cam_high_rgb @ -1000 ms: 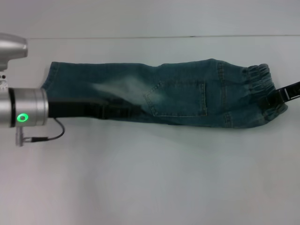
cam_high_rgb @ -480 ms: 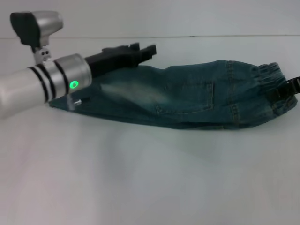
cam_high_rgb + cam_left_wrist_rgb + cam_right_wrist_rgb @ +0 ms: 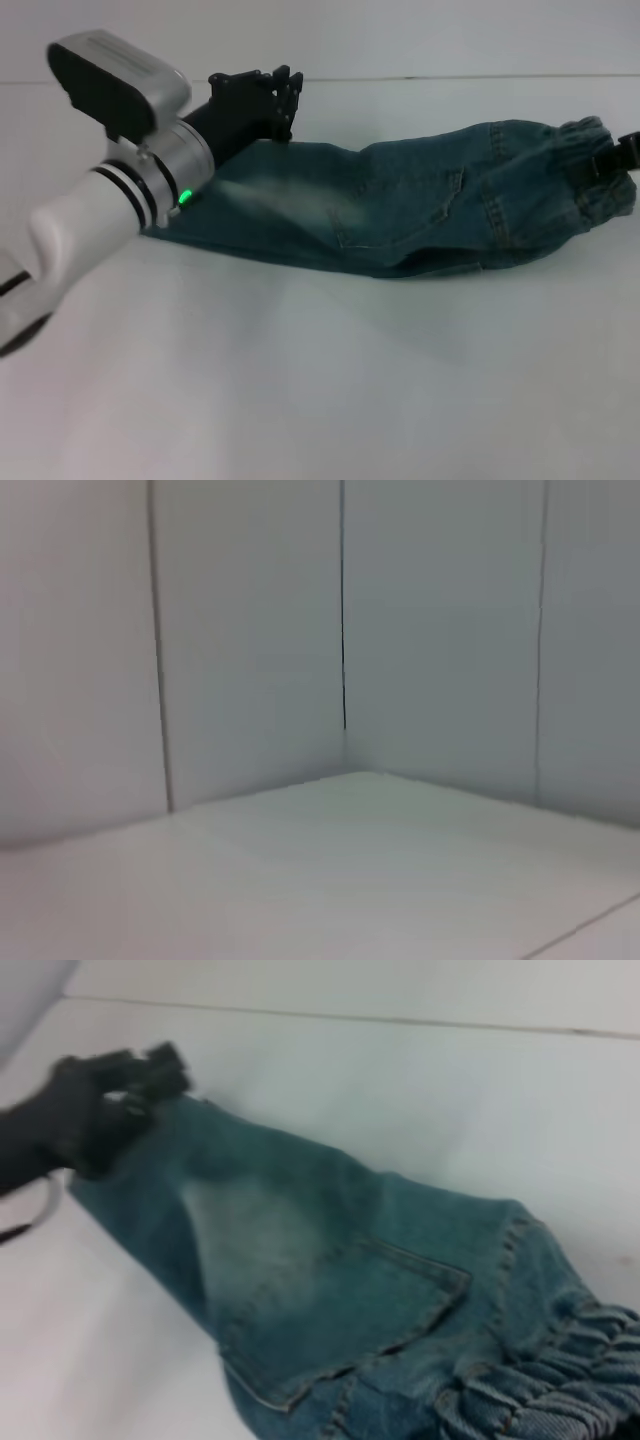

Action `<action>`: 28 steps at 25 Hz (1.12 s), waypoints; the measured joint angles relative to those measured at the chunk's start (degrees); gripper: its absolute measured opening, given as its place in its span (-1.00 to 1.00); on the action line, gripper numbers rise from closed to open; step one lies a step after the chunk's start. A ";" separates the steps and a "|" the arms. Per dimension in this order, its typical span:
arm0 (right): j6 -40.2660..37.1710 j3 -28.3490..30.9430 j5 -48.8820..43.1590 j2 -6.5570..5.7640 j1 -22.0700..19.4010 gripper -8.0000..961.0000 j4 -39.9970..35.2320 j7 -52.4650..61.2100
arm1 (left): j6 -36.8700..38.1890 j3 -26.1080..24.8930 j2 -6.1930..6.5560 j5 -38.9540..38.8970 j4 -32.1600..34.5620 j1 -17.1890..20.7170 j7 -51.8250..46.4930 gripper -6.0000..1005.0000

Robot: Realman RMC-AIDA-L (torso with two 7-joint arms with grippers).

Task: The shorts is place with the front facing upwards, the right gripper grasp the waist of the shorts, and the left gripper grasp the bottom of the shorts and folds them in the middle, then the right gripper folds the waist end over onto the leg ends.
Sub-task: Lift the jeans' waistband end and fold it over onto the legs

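Observation:
The blue denim shorts point(image 3: 400, 215) lie folded lengthwise across the table, a patch pocket facing up, leg ends at the left and the gathered waist point(image 3: 585, 150) at the right. My right gripper point(image 3: 612, 160) is at the right edge of the head view, shut on the waist, which is lifted slightly off the table. My left gripper point(image 3: 268, 100) hovers above the far edge of the leg end, open and holding nothing. The right wrist view shows the shorts point(image 3: 330, 1280), their elastic waist point(image 3: 545, 1400) close by and the left gripper point(image 3: 105, 1105) beyond the leg end.
The white table point(image 3: 320, 380) stretches in front of the shorts. Its far edge meets a pale wall point(image 3: 400, 40). The left wrist view shows only wall panels point(image 3: 250, 630) and a table corner.
My left arm has risen off the shorts and swung up and back to the far leg edge. The waist end has lifted and the cloth has bunched near the pocket.

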 joint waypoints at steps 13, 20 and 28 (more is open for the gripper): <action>-4.54 0.40 5.66 -0.15 1.40 -0.77 -6.69 3.75 | -2.18 -1.15 -0.01 -6.74 -12.20 -4.27 30.27 -0.99; -6.35 0.79 9.79 -0.13 1.97 -0.77 -9.81 5.23 | -3.65 -7.51 -0.01 -6.33 -16.03 -5.97 35.25 -0.99; -5.01 1.32 12.30 0.00 2.97 -0.77 -10.07 5.31 | -5.19 -8.94 0.00 -6.32 -18.78 -6.71 35.95 -0.99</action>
